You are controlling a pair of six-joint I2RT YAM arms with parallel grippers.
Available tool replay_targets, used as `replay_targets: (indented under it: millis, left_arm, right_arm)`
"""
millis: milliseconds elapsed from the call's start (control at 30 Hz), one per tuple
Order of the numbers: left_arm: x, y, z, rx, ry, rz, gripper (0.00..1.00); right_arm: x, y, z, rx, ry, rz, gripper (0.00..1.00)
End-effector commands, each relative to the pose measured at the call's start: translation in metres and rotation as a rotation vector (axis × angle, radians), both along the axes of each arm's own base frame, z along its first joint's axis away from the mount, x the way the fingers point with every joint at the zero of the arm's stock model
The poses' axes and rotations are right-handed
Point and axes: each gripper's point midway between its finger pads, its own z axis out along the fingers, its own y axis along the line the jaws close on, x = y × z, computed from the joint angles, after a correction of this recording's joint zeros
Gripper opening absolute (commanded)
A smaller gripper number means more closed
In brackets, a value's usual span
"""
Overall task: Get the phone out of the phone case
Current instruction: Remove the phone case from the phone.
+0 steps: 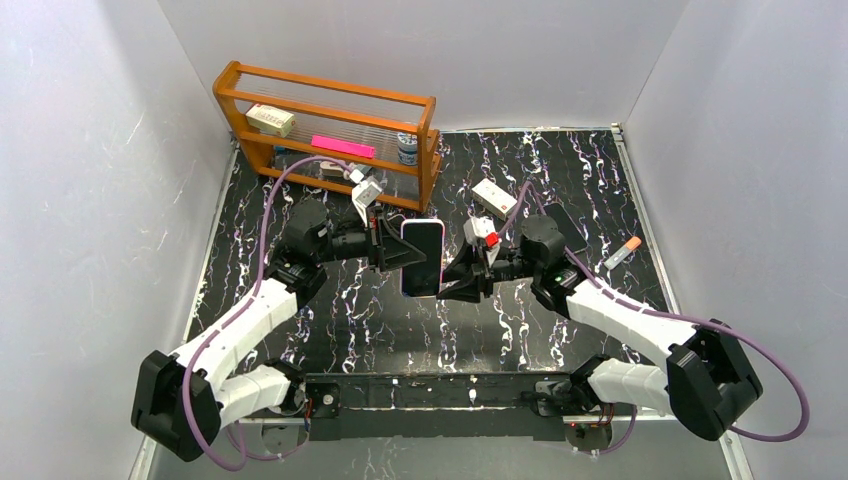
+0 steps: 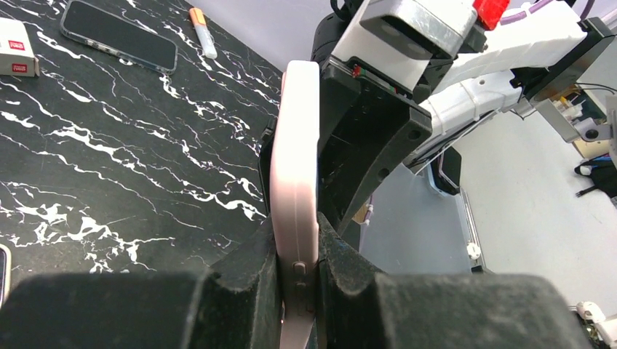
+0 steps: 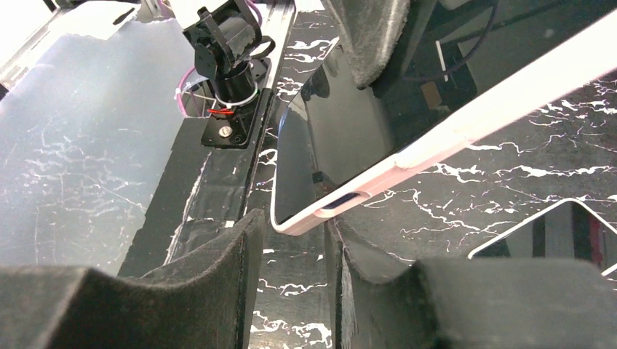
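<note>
Above table (image 1: 330, 320), left hand (image 2: 298, 270) clamps phone case (image 2: 295, 174)

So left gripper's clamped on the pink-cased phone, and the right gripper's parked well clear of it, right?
Not quite. The left gripper is clamped on the pink-cased phone, but the right gripper is at the phone, straddling one corner; the right wrist view shows it.

Open table (image 1: 350, 320) lies near, under the held phone (image 1: 421, 257); the rack (image 1: 430, 150) blocks the far left; a box (image 1: 494, 197), spare phone (image 2: 118, 35) and marker (image 1: 622, 251) litter the far right.
</note>
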Motion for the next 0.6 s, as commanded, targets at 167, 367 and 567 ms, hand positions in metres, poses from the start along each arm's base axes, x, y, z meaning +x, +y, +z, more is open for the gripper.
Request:
replay_targets:
  millis: [167,367,567]
  left_arm:
    - [-0.004,0.002,0.034,-0.048,-0.130,0.007,0.00]
    - [-0.005,0.000,0.039,-0.070,-0.119,0.007,0.00]
    - [-0.008,-0.003,0.044,-0.093,-0.088,0.000,0.00]
  right_arm:
    - [-0.001,0.005,0.015,0.054,-0.015,0.034,0.40]
    - [-0.001,0.006,0.005,0.024,-0.016,0.062,0.26]
    - [0.004,0.008,-0.001,0.015,-0.064,0.064,0.02]
